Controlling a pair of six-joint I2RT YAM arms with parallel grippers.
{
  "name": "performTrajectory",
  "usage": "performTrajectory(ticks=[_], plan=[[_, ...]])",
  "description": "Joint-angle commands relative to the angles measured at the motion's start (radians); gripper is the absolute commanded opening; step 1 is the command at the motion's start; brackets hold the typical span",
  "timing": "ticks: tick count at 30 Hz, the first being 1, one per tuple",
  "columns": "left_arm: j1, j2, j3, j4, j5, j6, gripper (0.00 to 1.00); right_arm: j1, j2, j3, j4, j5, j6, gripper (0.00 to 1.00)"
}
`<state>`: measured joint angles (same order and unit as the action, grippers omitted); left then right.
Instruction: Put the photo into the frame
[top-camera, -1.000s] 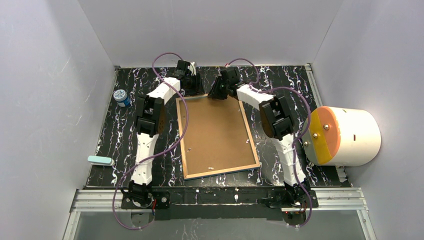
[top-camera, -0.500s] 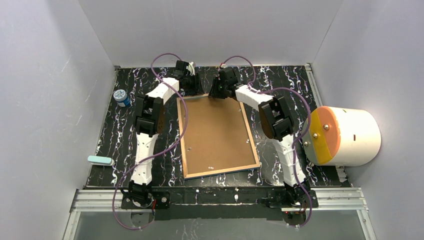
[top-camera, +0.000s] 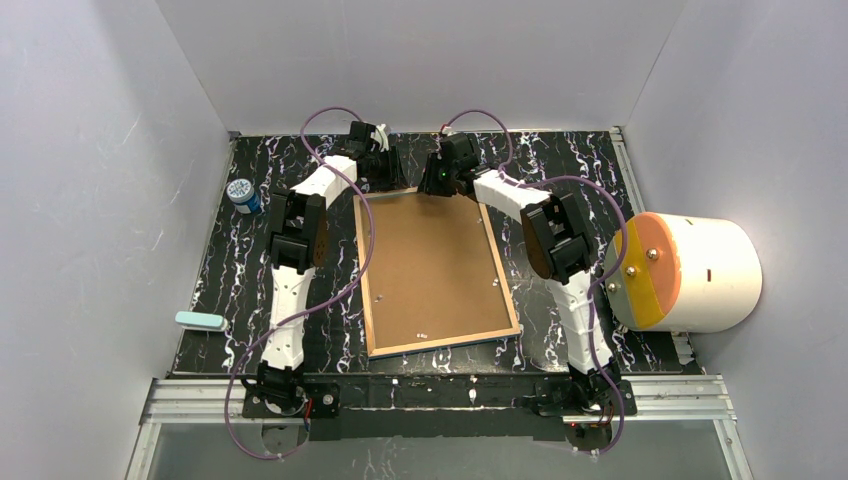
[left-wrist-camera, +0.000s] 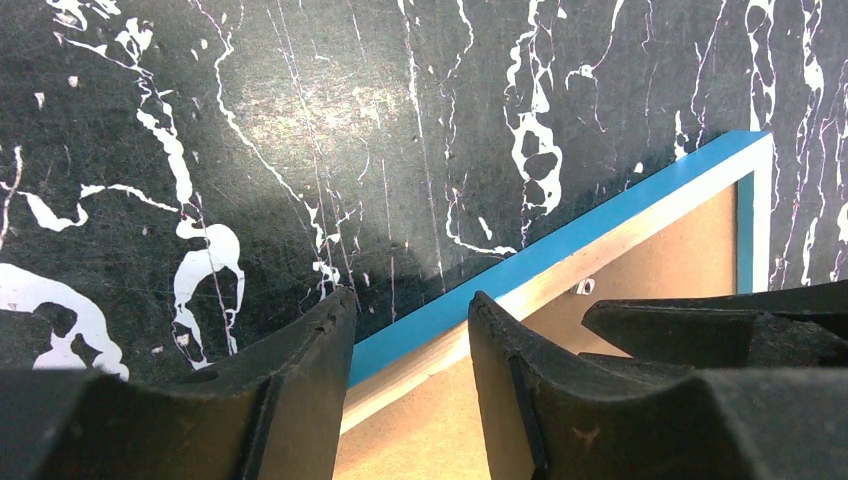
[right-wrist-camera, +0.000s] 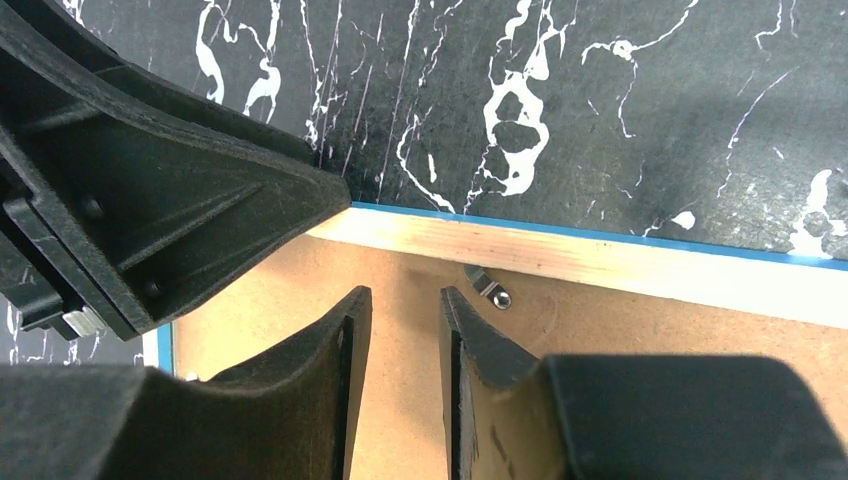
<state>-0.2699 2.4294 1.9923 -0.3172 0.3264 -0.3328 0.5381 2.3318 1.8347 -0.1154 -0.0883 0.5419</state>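
The frame (top-camera: 441, 346) lies face down mid-table, its wood-coloured back edge up, with the plain brown backing board (top-camera: 432, 260) set in it. The photo is hidden. My left gripper (top-camera: 392, 180) is at the frame's far left corner; in the left wrist view (left-wrist-camera: 410, 300) it is open, its fingers either side of the blue and wood rim (left-wrist-camera: 620, 215). My right gripper (top-camera: 433, 184) is at the far edge beside it. In the right wrist view (right-wrist-camera: 405, 292) it is slightly open over the backing board (right-wrist-camera: 650, 330), just left of a small metal clip (right-wrist-camera: 488, 285).
A blue-lidded jar (top-camera: 243, 195) stands at the far left. A pale blue block (top-camera: 200, 320) lies at the near left edge. A large white cylinder with an orange face (top-camera: 690, 272) lies off the table's right edge. The two grippers nearly touch.
My right gripper has turned slightly at the frame's far edge. The frame and the left arm have hardly moved.
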Motion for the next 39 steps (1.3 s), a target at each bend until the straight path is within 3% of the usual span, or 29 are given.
performTrajectory(ticks=[1, 24, 32, 39], plan=[[0.003, 0.008, -0.040, -0.086, -0.005, 0.008, 0.45, 0.004, -0.029, 0.013, -0.018, 0.017, -0.010, 0.39], [0.002, 0.015, -0.055, -0.080, 0.008, -0.003, 0.44, 0.004, 0.066, 0.075, -0.071, 0.082, -0.008, 0.36], [0.003, 0.001, -0.094, -0.063, 0.021, -0.014, 0.42, 0.004, 0.085, 0.065, -0.092, 0.323, 0.112, 0.34], [0.002, -0.014, -0.146, -0.041, 0.039, -0.033, 0.40, 0.004, 0.116, 0.086, -0.116, 0.349, 0.215, 0.38]])
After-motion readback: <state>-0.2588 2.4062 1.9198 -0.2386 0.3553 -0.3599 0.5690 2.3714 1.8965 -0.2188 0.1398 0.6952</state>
